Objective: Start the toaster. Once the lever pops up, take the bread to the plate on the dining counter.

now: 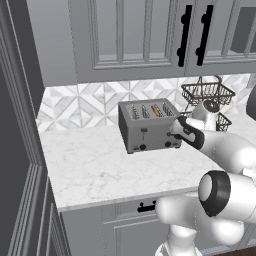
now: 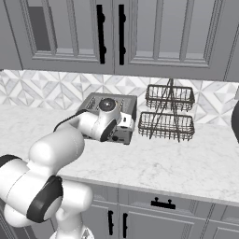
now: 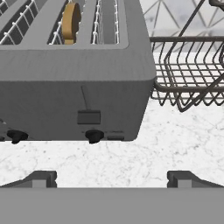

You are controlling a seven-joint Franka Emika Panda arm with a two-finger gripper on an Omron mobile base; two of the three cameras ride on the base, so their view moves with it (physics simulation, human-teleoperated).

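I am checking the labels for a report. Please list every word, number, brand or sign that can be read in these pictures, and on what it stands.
None can be read: the toaster front, its lever and dark knobs carry no legible marking, nor do the cabinet doors.

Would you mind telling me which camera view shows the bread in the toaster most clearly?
The hand view: the bread stands large and golden-brown in a slot of the toaster. The left base view shows it as a small tan sliver. In the right base view the arm covers much of the toaster, and I cannot make out the bread.
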